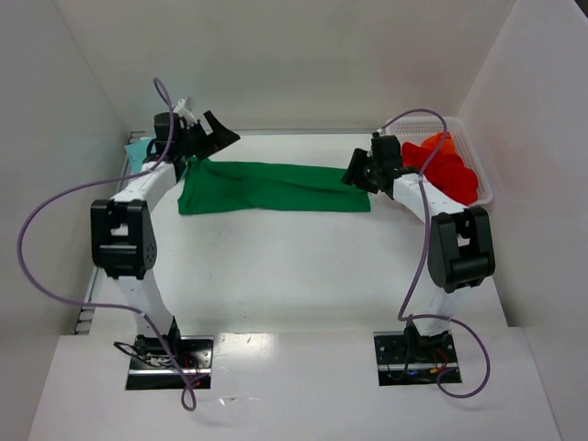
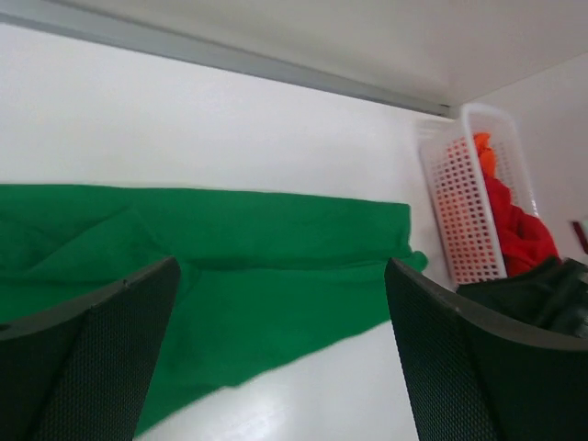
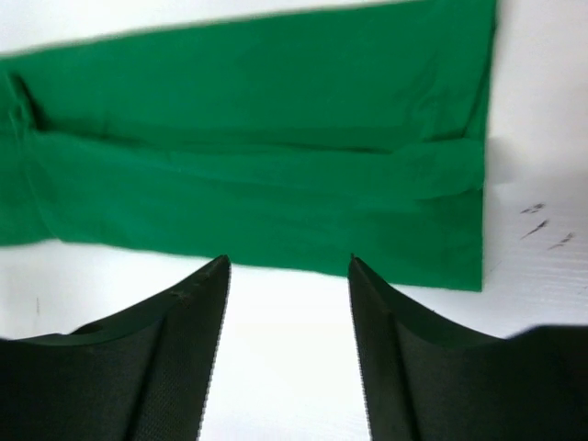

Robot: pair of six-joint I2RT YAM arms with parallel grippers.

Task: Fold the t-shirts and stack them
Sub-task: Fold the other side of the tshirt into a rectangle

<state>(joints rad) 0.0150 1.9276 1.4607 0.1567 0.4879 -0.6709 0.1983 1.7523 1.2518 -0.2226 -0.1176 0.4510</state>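
1. Nearest the viewer, the two arm bases sat at 6 o'clock on the white table (image 1: 294,276), with the left arm reaching up the left side and the right arm up the right side.
2. Past the middle of the table lay the dark green t-shirt (image 1: 276,186), folded into one long flat band.
3. Its long axis ran straight across, from 9 o'clock to 3 o'clock. The 9 o'clock end was a little wider and the 3 o'clock end was cut square. Which end held the collar could not be told.
4. The right gripper (image 1: 356,173) hung at the band's 3 o'clock end. Its wrist view showed the fingers (image 3: 184,349) spread apart with bare table between them, pinching nothing.
5. The left gripper (image 1: 219,129) was raised just beyond the band's 9 o'clock end, its jaws spread wide and empty, clear of the cloth.
6. At about 2 o'clock, against the right wall, a white mesh basket (image 1: 485,184) held bunched red t-shirts (image 1: 450,170).
7. At about 10 o'clock, behind the left arm, the edge of a pale teal t-shirt (image 1: 138,152) showed.
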